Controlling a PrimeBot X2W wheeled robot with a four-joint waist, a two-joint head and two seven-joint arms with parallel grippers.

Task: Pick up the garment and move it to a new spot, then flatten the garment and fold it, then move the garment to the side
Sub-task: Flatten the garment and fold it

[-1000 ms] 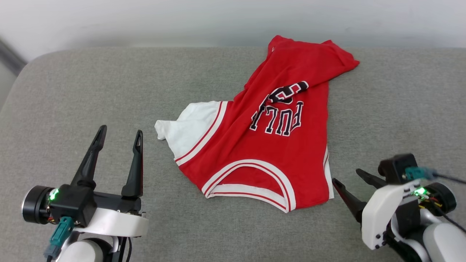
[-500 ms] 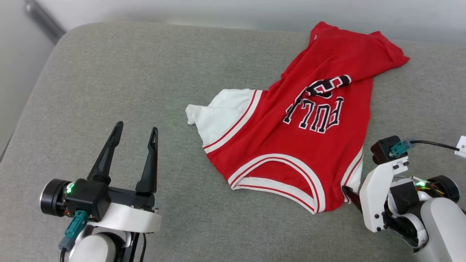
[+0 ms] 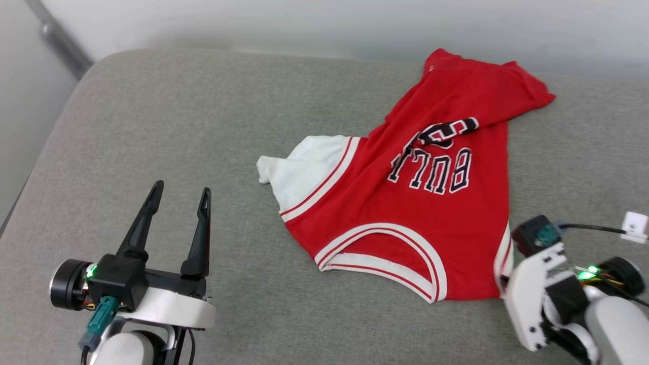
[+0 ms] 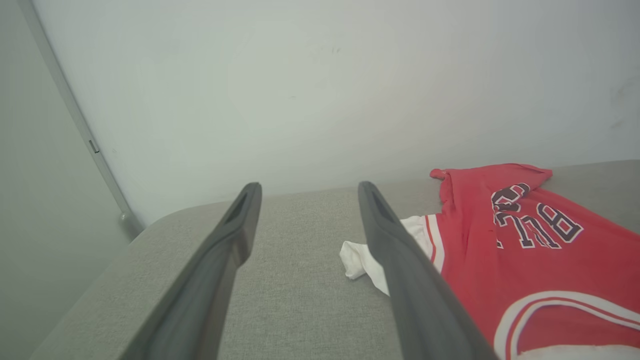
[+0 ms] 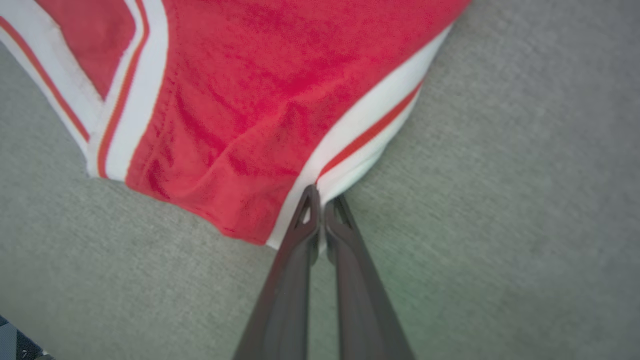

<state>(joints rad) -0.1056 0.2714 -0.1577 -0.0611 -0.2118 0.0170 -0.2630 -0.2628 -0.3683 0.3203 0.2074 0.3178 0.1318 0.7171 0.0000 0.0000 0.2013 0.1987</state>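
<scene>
- The garment (image 3: 405, 218) lies rumpled on the grey cushion (image 3: 177, 116), right of centre, with its collar toward the near edge and its hem toward the far wall (image 4: 320, 75).
- Its print faces up, with a fold of red cloth over the number. A white sleeve (image 3: 299, 175) sticks out to the left.
- The right gripper (image 5: 323, 197) is at the garment's near right corner, fingers pressed together and pinching the white, red-striped sleeve edge.
- The left gripper (image 3: 181, 188) hovers over bare cushion at the near left, fingers spread wide, apart from the garment and holding nothing.
</scene>
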